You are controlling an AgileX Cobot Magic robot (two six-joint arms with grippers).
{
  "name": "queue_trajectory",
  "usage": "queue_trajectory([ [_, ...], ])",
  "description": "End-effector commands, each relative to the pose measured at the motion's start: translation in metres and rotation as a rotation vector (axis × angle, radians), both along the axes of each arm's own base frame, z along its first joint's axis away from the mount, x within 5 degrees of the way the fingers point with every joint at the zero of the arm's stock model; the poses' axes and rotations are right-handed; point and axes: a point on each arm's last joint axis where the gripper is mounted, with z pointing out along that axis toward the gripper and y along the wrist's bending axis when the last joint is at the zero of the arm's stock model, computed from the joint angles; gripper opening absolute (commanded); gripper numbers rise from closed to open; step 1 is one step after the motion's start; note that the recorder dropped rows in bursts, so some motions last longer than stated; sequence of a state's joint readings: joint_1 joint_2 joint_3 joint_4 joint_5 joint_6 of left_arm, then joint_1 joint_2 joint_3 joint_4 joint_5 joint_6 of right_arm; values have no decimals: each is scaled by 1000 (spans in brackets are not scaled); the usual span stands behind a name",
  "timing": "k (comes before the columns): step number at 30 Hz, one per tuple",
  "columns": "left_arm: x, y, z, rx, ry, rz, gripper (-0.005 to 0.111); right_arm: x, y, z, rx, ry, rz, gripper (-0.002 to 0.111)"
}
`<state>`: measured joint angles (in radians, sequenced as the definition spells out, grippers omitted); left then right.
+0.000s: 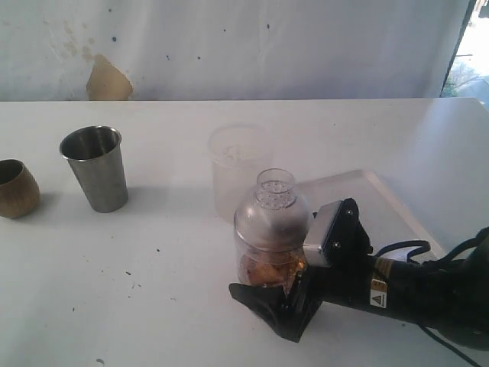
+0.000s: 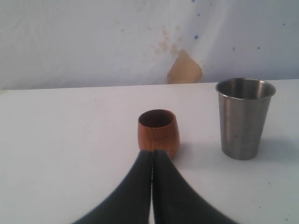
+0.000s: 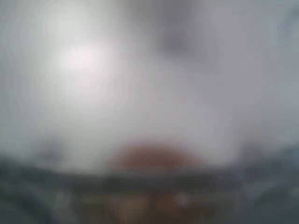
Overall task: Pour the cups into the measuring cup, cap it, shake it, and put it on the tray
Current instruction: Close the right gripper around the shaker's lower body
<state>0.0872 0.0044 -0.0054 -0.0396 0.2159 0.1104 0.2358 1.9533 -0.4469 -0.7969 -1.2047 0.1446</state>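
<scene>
Measuring cup (image 1: 267, 245) is right of centre on the white table (image 1: 153, 290), capped with a domed lid (image 1: 275, 200) that has little holes in it, and there's brownish stuff in the bottom. The right gripper (image 1: 269, 300) has its jaws wide around the lower part, one black finger in front and the other hidden behind, so honestly can't tell if it's actually squeezing or just sitting around it. The base is hidden too. The white tray (image 1: 378, 193) lies just behind and to the right, and a frosted cup (image 1: 237, 172) stands right behind the lid. Only the exterior view gets you any of that, since the right wrist view is pure blur, grey with a reddish smudge. The left wrist view shows what the exterior one misses: the left gripper (image 2: 152, 156), fingers pressed together on nothing, tips well short of the wooden cup (image 2: 158, 133), with the steel tumbler (image 2: 245, 119) standing upright beside it.
</scene>
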Motion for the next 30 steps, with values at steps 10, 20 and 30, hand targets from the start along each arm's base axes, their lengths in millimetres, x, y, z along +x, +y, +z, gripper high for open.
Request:
queue_trajectory([
  [10,0,0,0,4,-13,0,1,7,1,0,19,-13,-30,104],
  [20,0,0,0,4,-13,0,1,8,1,0,20,-13,-37,24],
  [30,0,0,0,4,-13,0,1,9,-4,70,162,-132,-128,0],
])
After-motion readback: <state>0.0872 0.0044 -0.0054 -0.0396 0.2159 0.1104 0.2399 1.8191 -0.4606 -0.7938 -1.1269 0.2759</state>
